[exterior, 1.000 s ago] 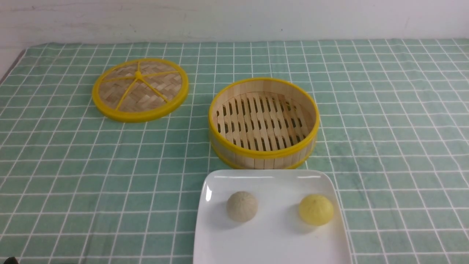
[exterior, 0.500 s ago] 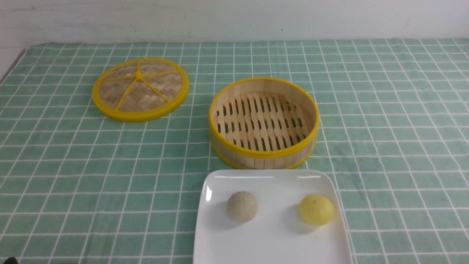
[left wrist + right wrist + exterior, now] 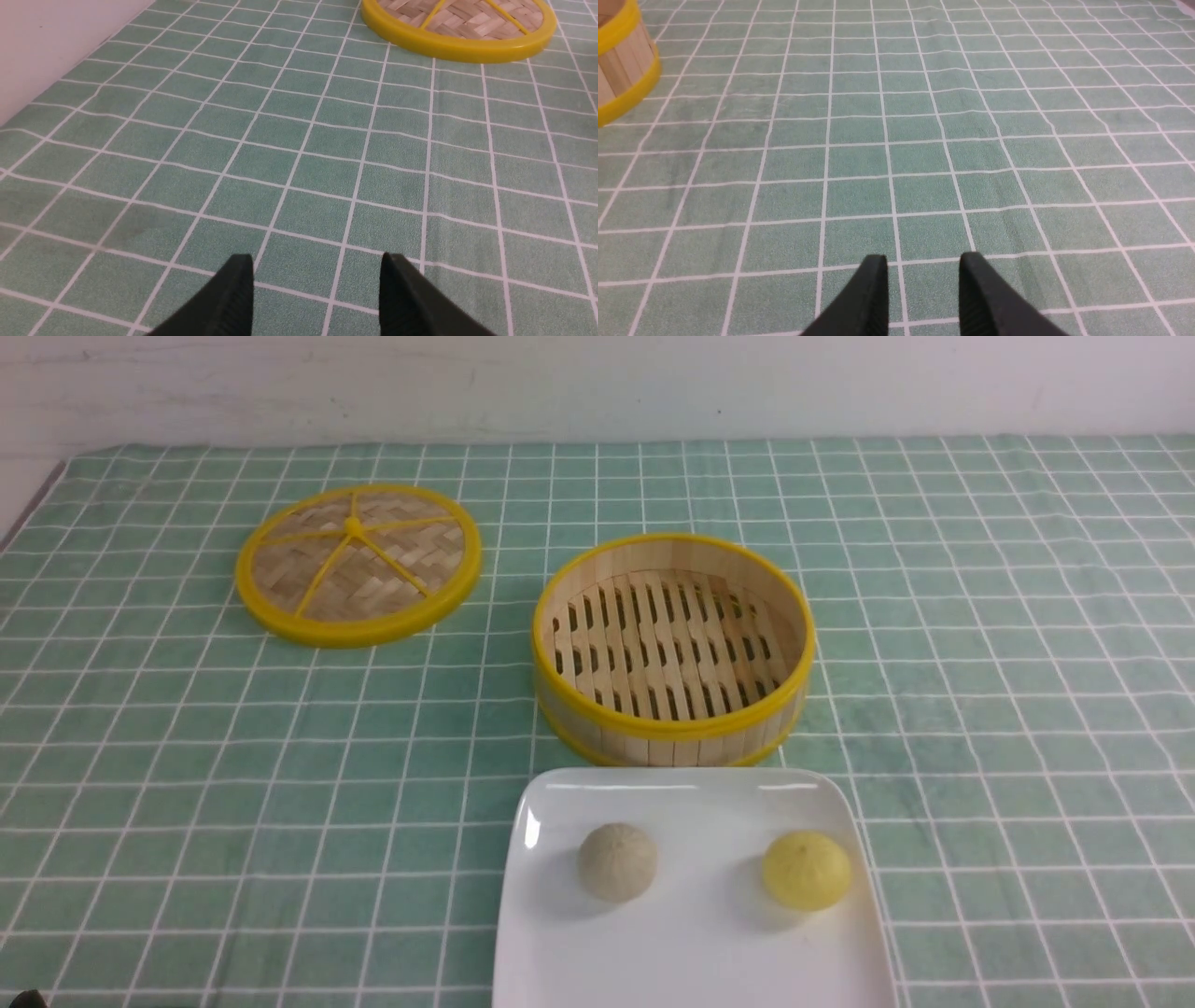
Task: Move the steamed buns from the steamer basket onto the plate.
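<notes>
With both arms out of the front view, the buns sit well apart from either gripper: the pale beige-grey bun is on the left half of the plate and the yellow bun on the right half, neither touching the other nor the plate edge. Plate is at the near edge of the table, centre-right, with its far edge just beside the near wall of the steamer basket; can't tell if they touch. Basket interior shows only bare slatted floor. Basket lid lies flat, far left, well apart from the basket. Left gripper: jaws stand wide apart, nothing between them, only green checked tablecloth beyond the tips, with the lid rim farther off in its wrist view. Right gripper: jaws parted by a narrower gap, holding nothing, cloth beyond the tips; a slice of the basket wall shows at the edge of its wrist view. Neither gripper's tips touch the cloth. Buns: both small round domes, intact and upright, matte surface; the yellow one is bright with a faint lighter top. Plate is glossy white, square with rounded corners, its near part cut off by the frame.
</notes>
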Controlling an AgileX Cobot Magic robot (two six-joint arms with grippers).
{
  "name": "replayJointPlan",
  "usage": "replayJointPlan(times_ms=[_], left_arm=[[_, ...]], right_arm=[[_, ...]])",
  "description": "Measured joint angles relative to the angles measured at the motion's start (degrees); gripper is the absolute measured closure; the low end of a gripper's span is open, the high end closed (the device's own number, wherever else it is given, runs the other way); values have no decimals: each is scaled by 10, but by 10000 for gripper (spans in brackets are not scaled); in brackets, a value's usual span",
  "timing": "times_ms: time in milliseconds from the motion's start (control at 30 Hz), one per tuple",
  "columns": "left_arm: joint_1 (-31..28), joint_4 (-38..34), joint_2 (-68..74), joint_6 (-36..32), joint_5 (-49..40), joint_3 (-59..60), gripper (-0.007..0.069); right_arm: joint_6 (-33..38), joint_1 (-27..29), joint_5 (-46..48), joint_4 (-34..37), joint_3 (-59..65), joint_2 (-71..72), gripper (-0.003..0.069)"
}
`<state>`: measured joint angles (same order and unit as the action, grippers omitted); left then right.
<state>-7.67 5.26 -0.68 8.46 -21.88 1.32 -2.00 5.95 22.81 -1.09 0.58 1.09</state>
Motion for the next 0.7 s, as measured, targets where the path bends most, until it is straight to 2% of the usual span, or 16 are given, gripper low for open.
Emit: replayJointPlan(times_ms=[200,400,700], left_arm=[[0,0,0,0,0,0,238],[0,0,0,0,0,0,238],[0,0,0,0,0,0,238]], right_arm=[[0,-4,0,1,0,0,419],[0,-65,0,-4,0,0,419],[-12,-49,0,-12,0,0,419]])
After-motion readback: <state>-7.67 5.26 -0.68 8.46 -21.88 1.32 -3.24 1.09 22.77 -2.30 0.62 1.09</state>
